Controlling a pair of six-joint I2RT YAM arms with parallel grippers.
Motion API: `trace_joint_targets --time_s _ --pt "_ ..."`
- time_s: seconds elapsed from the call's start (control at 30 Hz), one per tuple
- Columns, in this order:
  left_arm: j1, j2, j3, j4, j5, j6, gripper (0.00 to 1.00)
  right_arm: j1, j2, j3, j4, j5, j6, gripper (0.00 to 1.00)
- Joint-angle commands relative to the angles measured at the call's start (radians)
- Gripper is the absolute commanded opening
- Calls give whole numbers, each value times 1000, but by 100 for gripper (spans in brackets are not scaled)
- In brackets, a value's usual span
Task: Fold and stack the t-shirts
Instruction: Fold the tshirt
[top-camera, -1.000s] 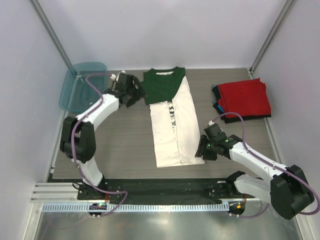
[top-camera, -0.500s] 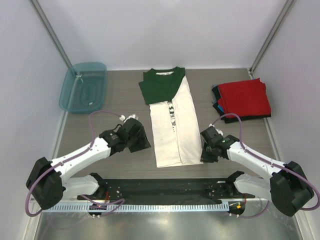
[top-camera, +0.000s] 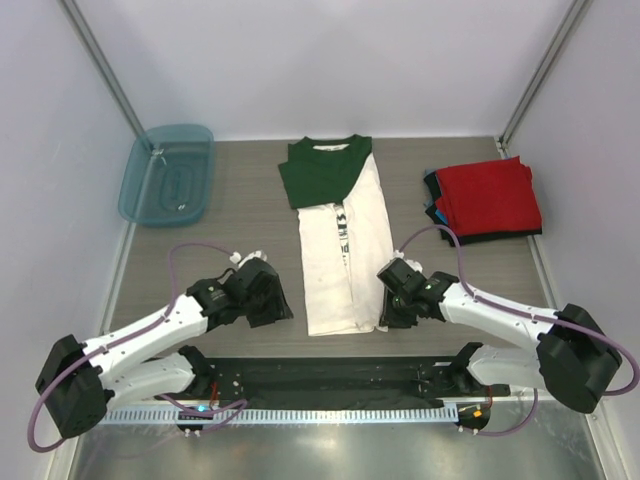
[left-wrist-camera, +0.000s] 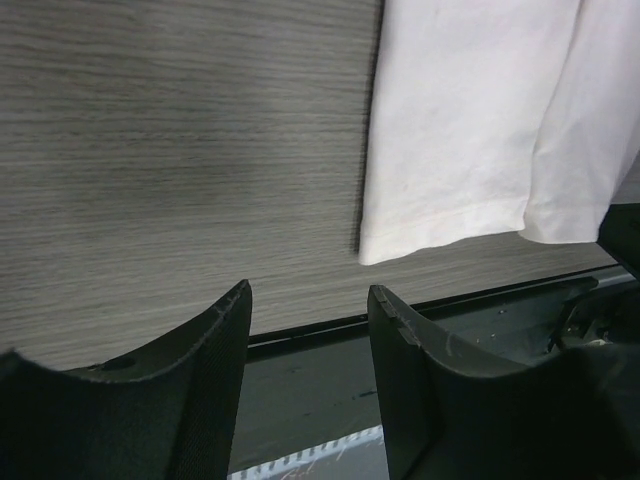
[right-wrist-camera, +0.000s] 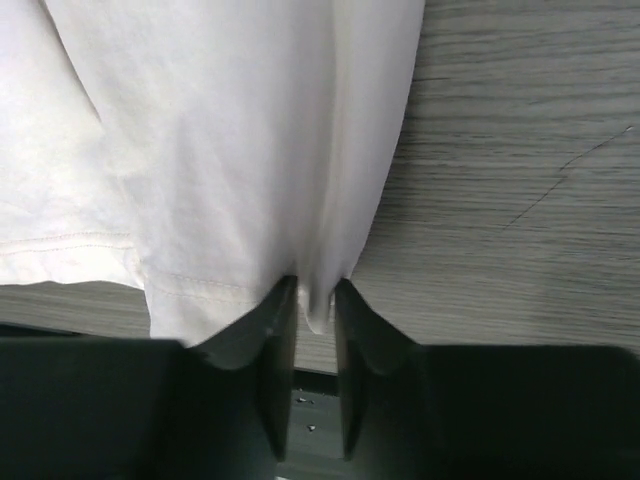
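Note:
The white t-shirt (top-camera: 345, 255) with dark green sleeves and black print lies folded into a long strip at the table's middle, collar to the far side. My right gripper (top-camera: 385, 312) is shut on its near right hem corner (right-wrist-camera: 318, 300), pinched between the jaws. My left gripper (top-camera: 283, 300) is open and empty just left of the near left hem corner (left-wrist-camera: 400, 235), close to the table. A folded red shirt (top-camera: 488, 195) lies on top of dark and blue ones at the far right.
A teal plastic tub (top-camera: 167, 173) stands at the far left corner. A black strip (top-camera: 320, 375) runs along the table's near edge behind my arm bases. Bare grey wood (left-wrist-camera: 180, 150) lies left of the white shirt.
My left arm swung from the far green sleeve down to the near left hem. My right gripper moved left onto the near right hem and closed on it.

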Motion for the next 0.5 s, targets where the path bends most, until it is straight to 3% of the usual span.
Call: trace_joint_targets --time_s 0.0,0.07,0.27,0.4,0.47 --pt "-8 1 -32 34 50 -39 51 4 -21 34 -2 35 26 31" --pt "-19 17 -39 72 50 -50 51 4 -22 43 -43 75 16 38" --pt "-51 73 -78 181 82 -103 50 4 -26 80 -139 172 -7 40" --pt "-74 83 -117 264 93 -155 50 -1 -57 74 -169 212 -4 52" --pt "-83 106 -106 272 85 -157 50 -8 -72 68 -177 219 -4 52"
